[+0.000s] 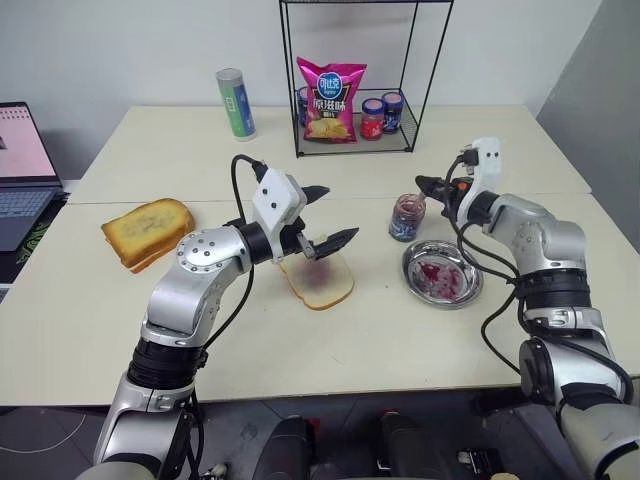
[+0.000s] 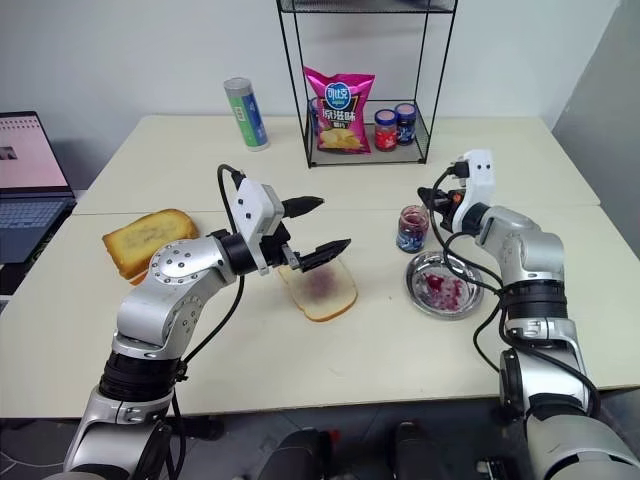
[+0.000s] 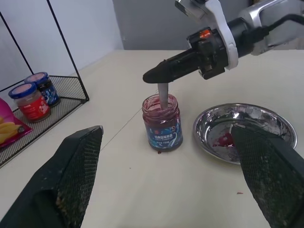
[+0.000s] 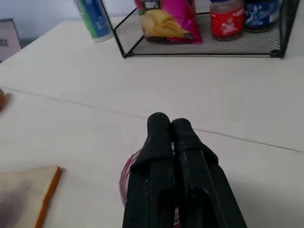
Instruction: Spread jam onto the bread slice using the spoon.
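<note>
The right gripper (image 3: 154, 76) is closed on the spoon (image 3: 163, 96), whose bowl is hidden inside the open jam jar (image 3: 163, 123) beside the steel dish (image 3: 247, 128); only a short piece of the handle is visible. The left gripper (image 1: 322, 216) hovers with fingers wide over the bread slice (image 1: 322, 281); it covers part of the jam (image 2: 322, 284) smear at the centre.

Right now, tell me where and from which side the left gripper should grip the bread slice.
Grip the bread slice by its near crust edge, coming low from the robot's side. It lies flat and thin; its centre carries jam, so an edge grip likely avoids smearing. The left gripper hangs open above it.
</note>
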